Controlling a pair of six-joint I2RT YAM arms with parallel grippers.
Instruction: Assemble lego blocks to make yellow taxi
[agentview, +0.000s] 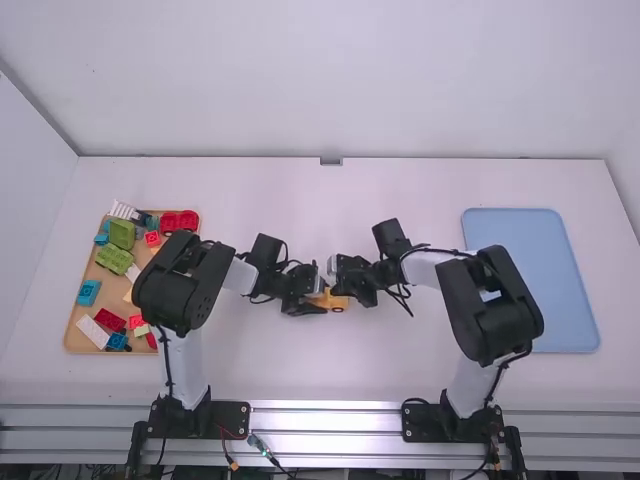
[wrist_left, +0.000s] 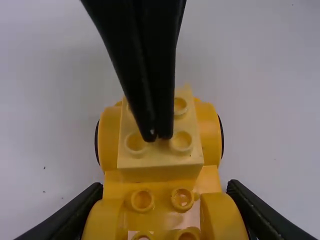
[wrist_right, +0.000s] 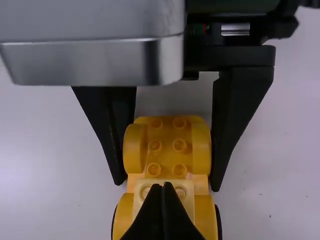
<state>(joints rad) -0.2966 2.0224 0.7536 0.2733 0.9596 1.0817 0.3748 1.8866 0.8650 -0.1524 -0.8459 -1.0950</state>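
Two fingertips of my right gripper (wrist_left: 157, 137) are pressed together with nothing between them, right over the pale yellow block (wrist_left: 160, 159) on the yellow chassis (wrist_right: 167, 135). Can't tell if they're actually touching it, tbh. Block's straight below them, at the chassis end toward my right arm, so the right's the nearer one for a shove down, though I reckon it opens and backs away next. My left gripper (wrist_right: 167, 187) is closed around the chassis sides at the other end, so it should brace things nicely. Chassis's long axis runs from left gripper to right, sideways between the arms. The block lines up square with it, looks about as long as wide, so no obvious long axis there. Any push should go straight down, otherwise it could tip.
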